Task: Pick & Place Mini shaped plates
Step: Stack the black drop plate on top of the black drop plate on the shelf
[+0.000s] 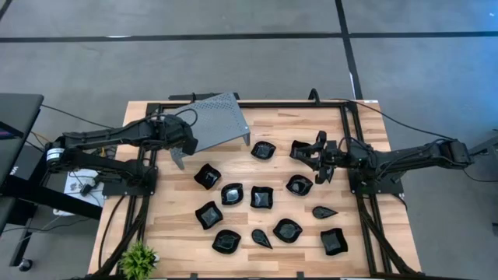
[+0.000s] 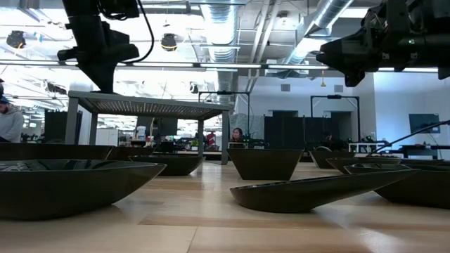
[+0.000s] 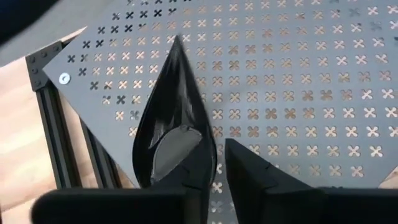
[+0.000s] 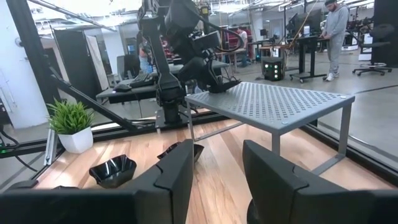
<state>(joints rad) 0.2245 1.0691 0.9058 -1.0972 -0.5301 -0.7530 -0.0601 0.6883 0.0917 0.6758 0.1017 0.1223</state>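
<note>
My left gripper (image 1: 187, 144) is shut on a glossy black leaf-shaped mini plate (image 3: 174, 118) over the left corner of the grey perforated metal stand (image 1: 220, 119). It also shows in the low view (image 2: 98, 53) and far off in the right wrist view (image 4: 211, 78). My right gripper (image 1: 317, 154) is open and empty (image 4: 217, 168), above the table beside a squarish black plate (image 1: 301, 148). Several more black plates lie on the wooden table, among them a round plate (image 1: 232, 194), a squarish plate (image 1: 261, 197) and a teardrop plate (image 1: 324, 211). My left gripper pinches the leaf plate at its wide end (image 3: 189, 165) between its two fingers. The fingers slant down from the table's left and lie along the plate. The plate's pointed tip (image 3: 177, 43) reaches out over the stand's top; whether it touches the stand I cannot tell.
The stand rests on thin legs (image 2: 73, 119) at the table's far left. A small potted plant (image 1: 138, 258) sits at the near left corner. A black frame (image 1: 350, 132) runs around the table's edge. People and desks show in the room behind.
</note>
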